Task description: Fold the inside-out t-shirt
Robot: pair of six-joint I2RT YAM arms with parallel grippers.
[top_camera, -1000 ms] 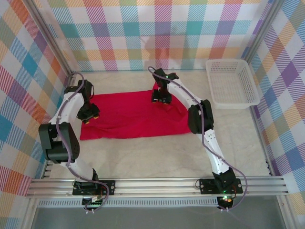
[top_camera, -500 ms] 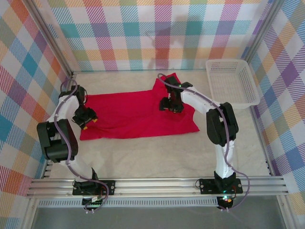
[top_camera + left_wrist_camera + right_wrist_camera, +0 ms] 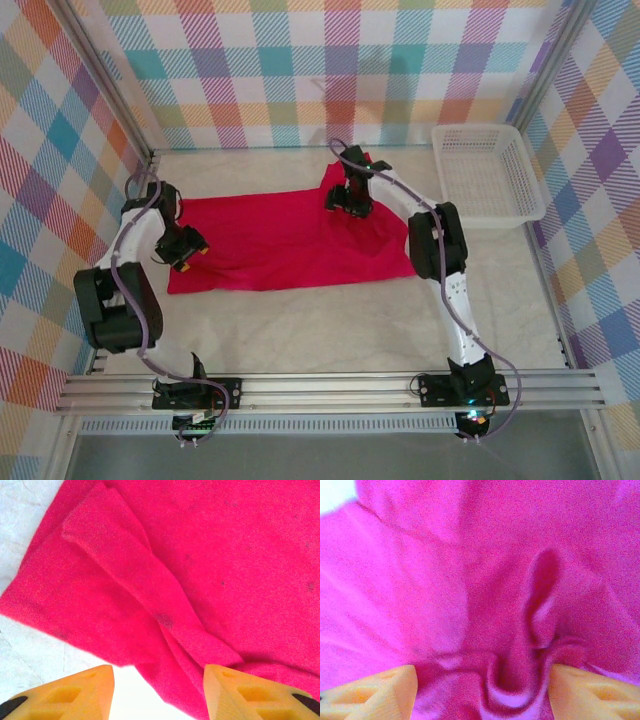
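Mid-fold on the counter (image 3: 330,320): the red t-shirt (image 3: 280,240) lies spread flat, left of the middle, with a flap poking out at its far right corner. I have the left pincer (image 3: 186,246) hovering over the shirt's left edge, jaws wide apart, a loose fold of cloth running between its yellow fingers (image 3: 75,692). The right pincer (image 3: 348,203) sits on the far right part of the shirt, also spread wide, with a ridge of cloth bunched between its tips. I judge this the grasping stage of a fold. Next, both must close on cloth, then lift and carry it across together.
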